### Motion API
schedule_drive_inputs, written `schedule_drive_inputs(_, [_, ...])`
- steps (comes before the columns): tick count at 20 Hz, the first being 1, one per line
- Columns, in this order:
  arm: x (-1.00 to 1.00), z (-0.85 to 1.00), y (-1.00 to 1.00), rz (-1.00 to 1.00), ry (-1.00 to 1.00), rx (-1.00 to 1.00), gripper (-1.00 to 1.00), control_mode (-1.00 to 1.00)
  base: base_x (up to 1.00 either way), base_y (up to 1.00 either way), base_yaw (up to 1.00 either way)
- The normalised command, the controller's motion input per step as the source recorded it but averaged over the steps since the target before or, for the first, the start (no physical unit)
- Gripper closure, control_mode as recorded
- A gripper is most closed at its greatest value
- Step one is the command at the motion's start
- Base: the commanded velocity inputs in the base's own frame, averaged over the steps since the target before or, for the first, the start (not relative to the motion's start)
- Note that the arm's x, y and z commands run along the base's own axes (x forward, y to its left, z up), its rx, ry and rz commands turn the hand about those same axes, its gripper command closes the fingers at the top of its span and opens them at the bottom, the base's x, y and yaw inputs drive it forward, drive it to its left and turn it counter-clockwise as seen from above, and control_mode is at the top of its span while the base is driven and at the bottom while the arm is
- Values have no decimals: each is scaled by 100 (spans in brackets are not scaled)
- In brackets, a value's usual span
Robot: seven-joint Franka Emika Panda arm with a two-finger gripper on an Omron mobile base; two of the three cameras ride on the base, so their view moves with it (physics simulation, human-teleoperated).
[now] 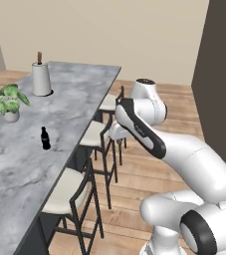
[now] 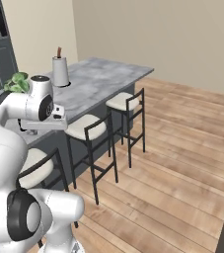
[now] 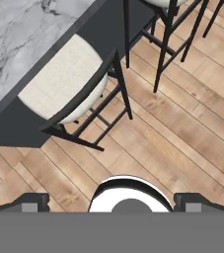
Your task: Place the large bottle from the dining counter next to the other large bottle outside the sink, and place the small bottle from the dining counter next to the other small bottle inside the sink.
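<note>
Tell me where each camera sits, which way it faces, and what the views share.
Left base view: behind the arm's left, facing along the dining counter with small bottle; arm lower right.
Right base view: behind the arm's right, facing stools and floor; arm lower left.
Hand view: on the hand, looking down at a stool; open gripper at the bottom.
Shared: counter, stools.

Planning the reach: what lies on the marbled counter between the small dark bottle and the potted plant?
Bare marbled top, in the left base view, between small dark bottle and green potted plant.
</note>
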Motion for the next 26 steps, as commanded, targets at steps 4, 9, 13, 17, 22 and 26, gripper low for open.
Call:
schedule_drive_inputs(4, [0, 0, 0, 0, 0, 0, -100, 100, 1, 0, 0])
schedule_drive_inputs(9, [0, 0, 0, 0, 0, 0, -100, 100, 0, 0, 0])
schedule_drive_inputs(13, [0, 0, 0, 0, 0, 0, -100, 100, 0, 0, 0])
schedule_drive_inputs(17, [0, 0, 0, 0, 0, 0, -100, -100, 0, 0, 0])
schedule_drive_inputs(22, [15, 10, 37, 7, 0, -6, -100, -100, 0, 0, 0])
schedule_drive_inputs(26, [30, 14, 75, 1, 1, -13, -100, -100, 0, 0, 0])
